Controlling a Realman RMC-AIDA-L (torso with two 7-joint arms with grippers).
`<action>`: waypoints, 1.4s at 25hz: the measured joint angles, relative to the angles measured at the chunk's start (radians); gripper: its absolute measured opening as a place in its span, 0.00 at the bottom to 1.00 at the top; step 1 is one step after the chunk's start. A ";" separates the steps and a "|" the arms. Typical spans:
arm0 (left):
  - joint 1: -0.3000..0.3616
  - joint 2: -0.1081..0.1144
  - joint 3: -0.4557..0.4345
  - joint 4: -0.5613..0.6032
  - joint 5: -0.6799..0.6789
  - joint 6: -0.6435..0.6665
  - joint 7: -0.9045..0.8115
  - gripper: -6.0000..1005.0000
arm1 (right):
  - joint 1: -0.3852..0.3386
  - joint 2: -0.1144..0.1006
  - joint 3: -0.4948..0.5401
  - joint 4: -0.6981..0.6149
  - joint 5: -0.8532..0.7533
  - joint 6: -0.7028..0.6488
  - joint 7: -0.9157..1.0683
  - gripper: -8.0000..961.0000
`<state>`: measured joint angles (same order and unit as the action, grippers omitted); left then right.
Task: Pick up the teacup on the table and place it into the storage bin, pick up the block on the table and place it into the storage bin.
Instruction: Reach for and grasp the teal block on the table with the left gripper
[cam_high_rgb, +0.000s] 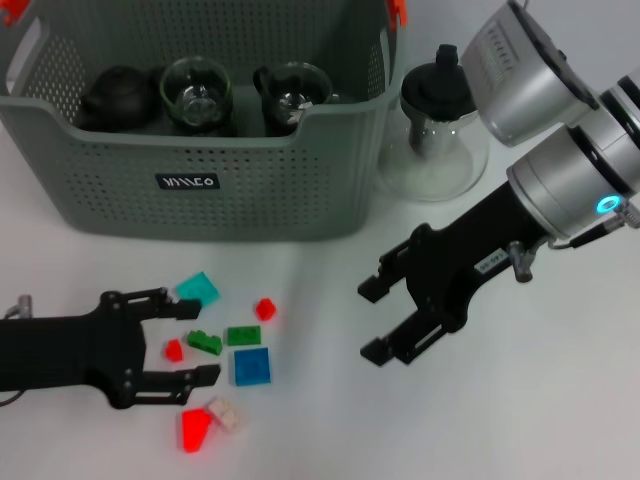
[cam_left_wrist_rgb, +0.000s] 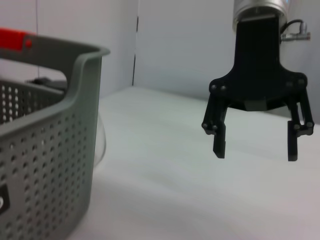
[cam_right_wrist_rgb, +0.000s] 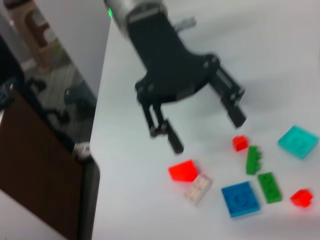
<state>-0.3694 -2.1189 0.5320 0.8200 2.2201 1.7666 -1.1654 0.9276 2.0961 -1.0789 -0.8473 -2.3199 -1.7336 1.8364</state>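
Storage bin (cam_high_rgb: 200, 170) sits at the bench's (cam_high_rgb: 560, 400) far side, teaware inside it. Right pincer (cam_high_rgb: 372, 318), fingers spread and empty, hovers in front of the bin; left pincer (cam_high_rgb: 185, 336), also spread, hovers above a small red block (cam_high_rgb: 174, 350) among scattered blocks.

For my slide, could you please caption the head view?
Open left gripper hovers over scattered coloured plastic blocks; open right gripper waits beside the grey-green perforated storage bin.
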 joint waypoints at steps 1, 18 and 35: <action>0.000 0.001 0.002 0.017 0.010 0.003 -0.014 0.81 | 0.003 0.000 -0.007 0.004 -0.001 0.001 0.004 0.86; -0.165 -0.019 0.324 0.491 0.218 0.018 -0.617 0.81 | -0.130 -0.041 0.027 -0.035 -0.004 -0.116 0.158 0.85; -0.307 -0.048 0.683 0.473 0.551 -0.110 -0.875 0.81 | -0.198 -0.076 0.146 -0.046 0.004 -0.154 0.147 0.86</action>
<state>-0.6767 -2.1671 1.2152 1.2926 2.7709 1.6569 -2.0401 0.7293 2.0205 -0.9326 -0.8935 -2.3163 -1.8874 1.9832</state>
